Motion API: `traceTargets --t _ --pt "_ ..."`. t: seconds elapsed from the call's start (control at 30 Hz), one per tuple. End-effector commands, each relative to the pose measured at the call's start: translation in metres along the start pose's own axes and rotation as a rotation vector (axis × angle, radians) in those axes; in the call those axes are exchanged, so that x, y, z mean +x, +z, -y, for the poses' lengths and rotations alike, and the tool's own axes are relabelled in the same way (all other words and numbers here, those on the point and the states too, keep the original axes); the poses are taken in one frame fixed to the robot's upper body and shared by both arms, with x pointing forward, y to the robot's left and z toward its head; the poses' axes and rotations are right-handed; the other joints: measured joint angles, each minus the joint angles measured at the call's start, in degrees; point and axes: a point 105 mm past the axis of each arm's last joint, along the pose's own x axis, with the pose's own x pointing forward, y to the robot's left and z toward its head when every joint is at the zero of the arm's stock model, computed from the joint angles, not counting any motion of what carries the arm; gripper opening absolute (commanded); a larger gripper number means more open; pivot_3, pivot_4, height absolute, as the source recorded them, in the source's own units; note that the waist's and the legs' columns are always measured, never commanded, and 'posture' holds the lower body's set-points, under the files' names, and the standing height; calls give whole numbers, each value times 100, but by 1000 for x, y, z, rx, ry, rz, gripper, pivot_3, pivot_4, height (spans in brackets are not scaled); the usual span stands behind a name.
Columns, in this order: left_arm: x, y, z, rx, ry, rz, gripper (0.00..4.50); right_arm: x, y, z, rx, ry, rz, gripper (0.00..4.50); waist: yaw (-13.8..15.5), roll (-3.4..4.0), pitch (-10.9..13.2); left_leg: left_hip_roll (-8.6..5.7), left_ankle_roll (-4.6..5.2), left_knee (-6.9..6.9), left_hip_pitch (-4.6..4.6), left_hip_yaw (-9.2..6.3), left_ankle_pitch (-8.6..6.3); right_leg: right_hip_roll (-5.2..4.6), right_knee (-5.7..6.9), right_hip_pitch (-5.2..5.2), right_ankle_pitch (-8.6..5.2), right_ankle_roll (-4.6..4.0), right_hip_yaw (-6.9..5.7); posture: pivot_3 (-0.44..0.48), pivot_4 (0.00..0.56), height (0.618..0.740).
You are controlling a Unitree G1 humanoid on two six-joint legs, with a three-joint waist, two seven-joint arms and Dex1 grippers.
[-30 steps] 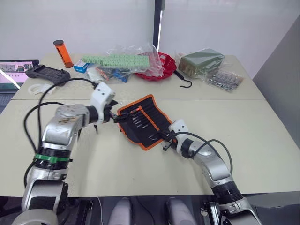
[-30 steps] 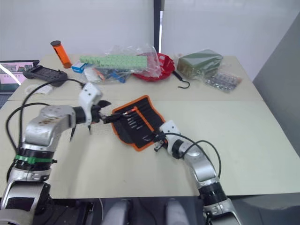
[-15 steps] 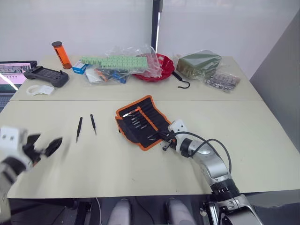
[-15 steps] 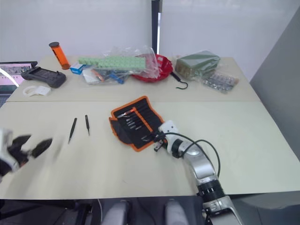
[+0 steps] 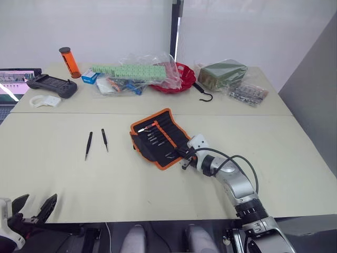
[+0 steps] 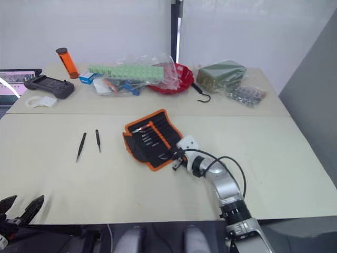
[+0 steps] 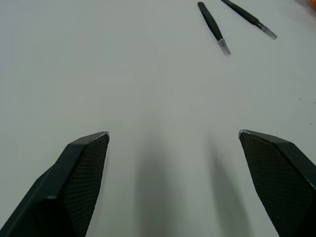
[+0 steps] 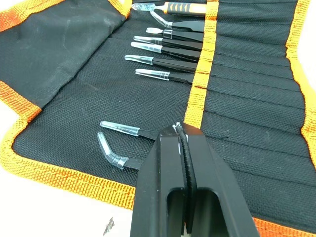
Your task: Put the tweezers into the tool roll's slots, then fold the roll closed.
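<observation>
The tool roll point(image 5: 159, 137) lies open on the table's middle, black with orange trim. Several black tweezers point(image 8: 163, 63) with clear tip caps sit in its slots point(image 8: 247, 98), tucked under the orange band. Two more tweezers point(image 5: 88, 145) point(image 5: 105, 140) lie loose on the table left of the roll; the left wrist view shows them too point(image 7: 214, 27). My right gripper point(image 5: 184, 156) is shut, its tips point(image 8: 181, 130) over the roll's near right part by the orange band, with nothing seen between them. My left gripper point(image 5: 35, 203) hangs open low at the table's near left edge.
Along the table's back are an orange bottle point(image 5: 69, 60), a black controller point(image 5: 51, 84), a laptop point(image 5: 11, 84), a plastic bag with green blocks point(image 5: 131, 71), a red bowl point(image 5: 184, 74), a black hook point(image 5: 206, 94) and a green packet point(image 5: 226, 71).
My left arm has swung away from the roll's left edge, back and down to the table's near left edge, uncovering the two loose tweezers. The right gripper has stayed put.
</observation>
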Motion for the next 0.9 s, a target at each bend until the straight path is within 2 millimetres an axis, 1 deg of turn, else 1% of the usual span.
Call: traceTargets --t 0.03,0.07,0.13,0.23,0.37,0.47,0.53,0.73,0.83,0.9 --pt "2 7 4 48 -8 27 4470 -1 -30 -9 38 29 -110 0 -3 0 0 1 0 0 0 0 0 1 0 -1 -1 1 0 0 150 740" --pt "4 5 5 71 -15 13 4470 -1 -30 -9 38 32 -110 0 -3 0 0 2 0 0 0 0 0 2 0 -1 -1 1 0 0 150 740" --pt "8 5 3 57 -9 19 4470 -1 -31 -10 37 35 -111 0 -2 0 0 2 -1 0 0 1 0 2 -2 -1 -4 -5 1 0 150 740" --pt "34 17 18 46 -62 48 4470 -1 -30 -9 35 27 -112 0 12 0 0 4 -1 -1 0 3 0 4 -1 -2 -7 -7 0 0 150 740" --pt "67 29 25 -14 -26 41 4470 -1 -29 -9 30 24 -112 0 14 -1 -1 9 0 4 1 0 0 15 1 0 2 10 -1 0 150 740" --pt "91 43 44 -39 -33 57 4470 -3 -29 -8 27 12 -111 0 2 -3 -2 11 0 2 1 0 0 19 3 0 7 10 0 0 150 740" --pt "103 48 50 -48 -12 49 4470 -5 -30 -7 27 5 -113 0 -4 -8 -5 11 -5 0 0 -1 -3 20 9 -1 9 7 1 0 150 740" --pt "131 56 58 -83 37 23 4470 -7 -28 -7 24 -7 -111 0 3 -18 -11 10 -10 1 0 -6 -6 23 12 -1 9 8 0 0 150 740" --pt "141 55 61 -71 43 -3 4470 -7 -26 -7 23 -10 -106 0 4 -13 -8 8 -10 1 0 -6 -6 23 11 -2 8 8 1 0 150 740" --pt "149 51 64 -59 52 -30 4470 -6 -25 -7 23 -12 -104 0 4 -13 -8 8 -10 1 0 -6 -6 23 11 -2 8 8 1 0 150 740"
